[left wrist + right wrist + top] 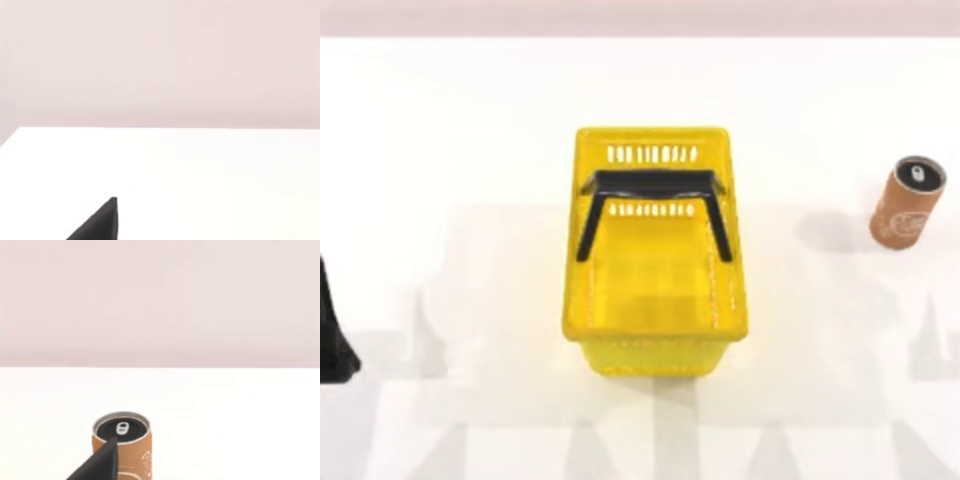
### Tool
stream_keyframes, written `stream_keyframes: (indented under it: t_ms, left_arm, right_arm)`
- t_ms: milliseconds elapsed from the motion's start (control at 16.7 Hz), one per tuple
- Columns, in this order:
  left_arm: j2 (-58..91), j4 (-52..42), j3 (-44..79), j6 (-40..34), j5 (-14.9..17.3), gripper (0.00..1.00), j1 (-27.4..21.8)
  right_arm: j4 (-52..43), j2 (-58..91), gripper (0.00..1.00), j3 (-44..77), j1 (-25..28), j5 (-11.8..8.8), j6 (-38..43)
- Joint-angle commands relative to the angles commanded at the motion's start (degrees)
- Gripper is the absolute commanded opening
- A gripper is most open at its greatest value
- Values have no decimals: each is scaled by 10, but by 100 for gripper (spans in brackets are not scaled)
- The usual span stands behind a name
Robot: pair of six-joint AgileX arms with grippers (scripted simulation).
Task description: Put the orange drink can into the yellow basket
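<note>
The yellow basket stands in the middle of the table with its black handle folded over the far half. The orange drink can stands upright near the table's right edge, well apart from the basket. In the right wrist view the can is close ahead, and one dark finger of my right gripper shows in front of it, with nothing against its inner side. My right arm is out of the top view. My left arm is parked at the left edge, with one finger over bare table.
The white table runs out on both sides of the basket. A pale wall rises behind its far edge. No other objects are in view.
</note>
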Motion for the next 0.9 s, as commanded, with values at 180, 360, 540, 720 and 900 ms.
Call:
stream_keyframes:
  t_ms: [180, 360, 540, 720, 900]
  left_arm:
    - [0, 0, 0, 0, 0, 100, 0]
    - [0, 0, 0, 0, 0, 100, 0]
    - [0, 0, 0, 0, 0, 100, 0]
    - [0, 0, 0, 0, 0, 100, 0]
    - [0, 0, 0, 0, 0, 100, 0]
  right_arm:
    - [-4, 6, 100, 6, 1, -1, -2]
    - [-43, 58, 100, 59, 10, -5, -21]
    - [-114, 166, 100, 159, 20, -7, -54]
    - [-207, 320, 100, 296, 30, -6, -98]
    - [-312, 505, 100, 458, 39, -4, -146]
